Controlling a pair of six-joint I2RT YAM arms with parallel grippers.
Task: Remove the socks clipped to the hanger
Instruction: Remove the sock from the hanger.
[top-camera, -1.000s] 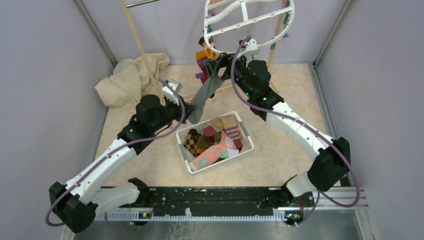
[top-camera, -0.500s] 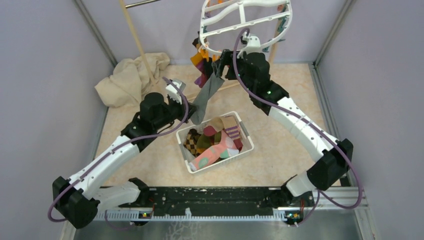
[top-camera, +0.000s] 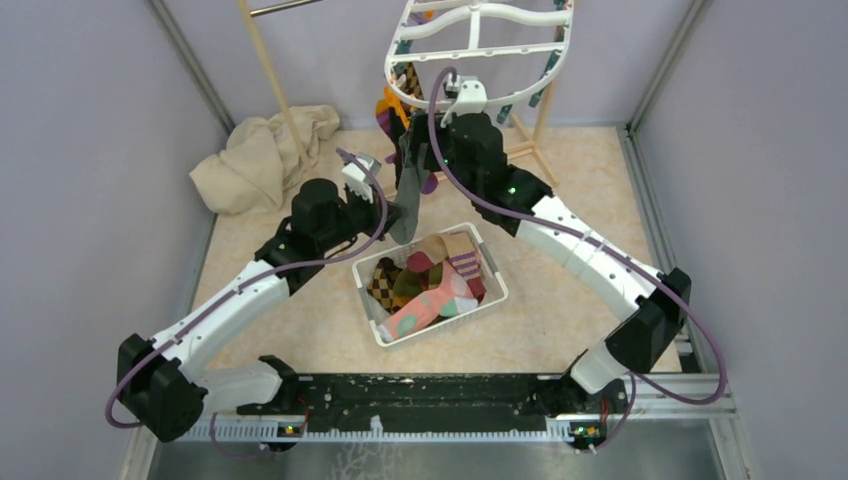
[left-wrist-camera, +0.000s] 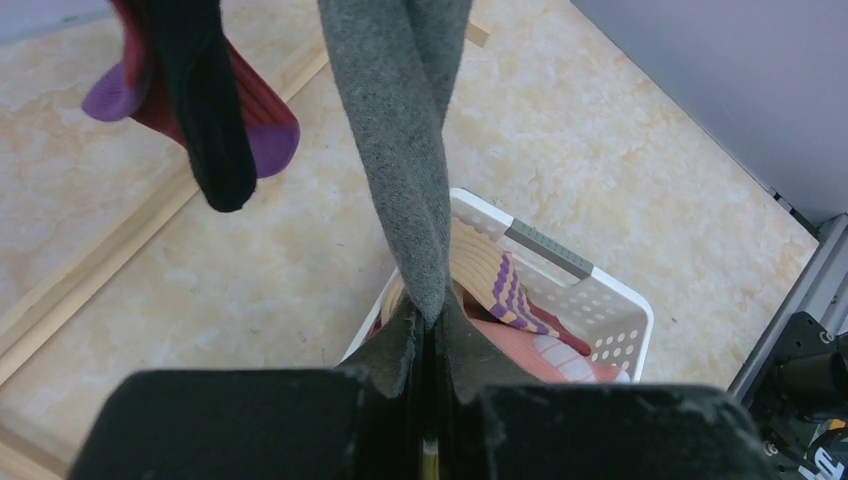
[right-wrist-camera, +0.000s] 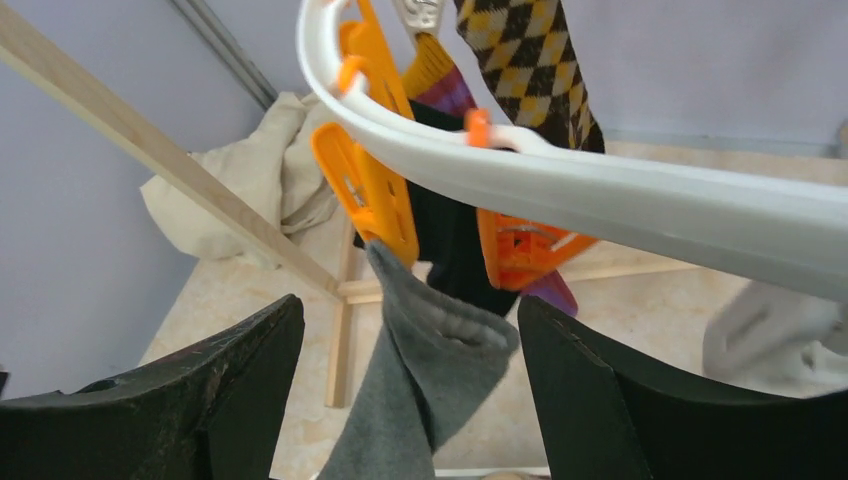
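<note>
Sock in left end effector (pegged)

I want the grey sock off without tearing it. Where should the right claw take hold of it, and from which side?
Probably the grey sock at its cuff, just under the orange peg, approached from below with the open right claw straddling it. The left claw is shut on its lower end and it runs taut, leaving the cuff free.

hanger mostly beyond frame edges
</note>
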